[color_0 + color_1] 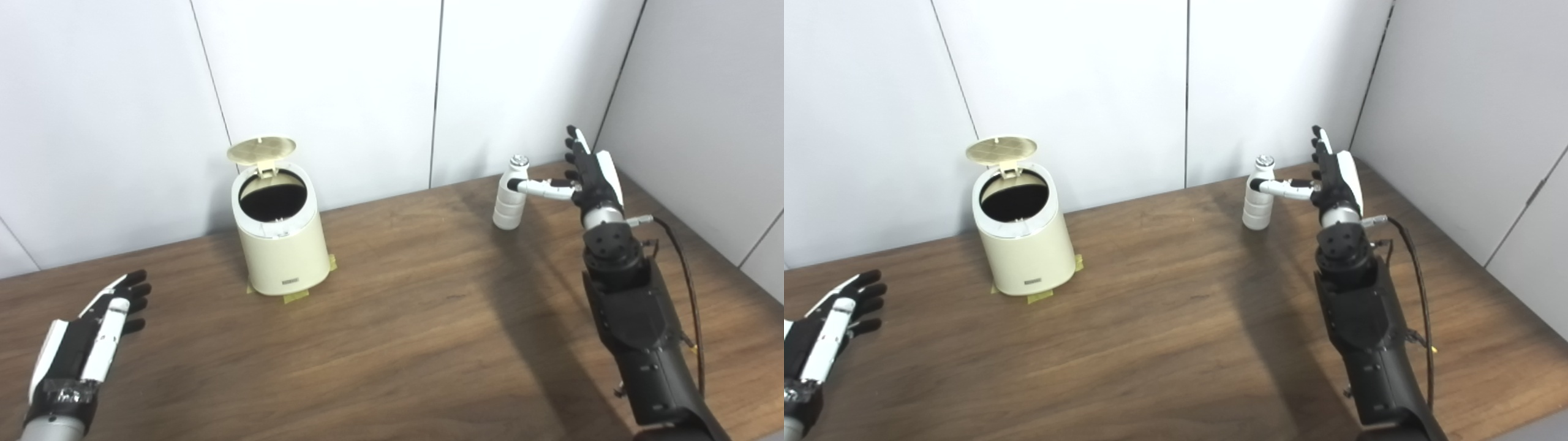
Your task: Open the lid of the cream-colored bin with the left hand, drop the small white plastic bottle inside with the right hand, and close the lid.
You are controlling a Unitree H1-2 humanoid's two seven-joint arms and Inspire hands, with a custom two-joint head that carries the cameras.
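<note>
The small white plastic bottle (509, 196) stands upright just left of the right hand (589, 174), whose fingers are spread, thumb tip at the bottle's neck.

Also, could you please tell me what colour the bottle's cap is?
The cap looks silver-grey, on the white bottle; the left eye view shows it best.

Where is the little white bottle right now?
The bottle stands upright on the table's far right, near the back wall, with the right hand open beside it, thumb at its neck. The bin is far to its left.
</note>
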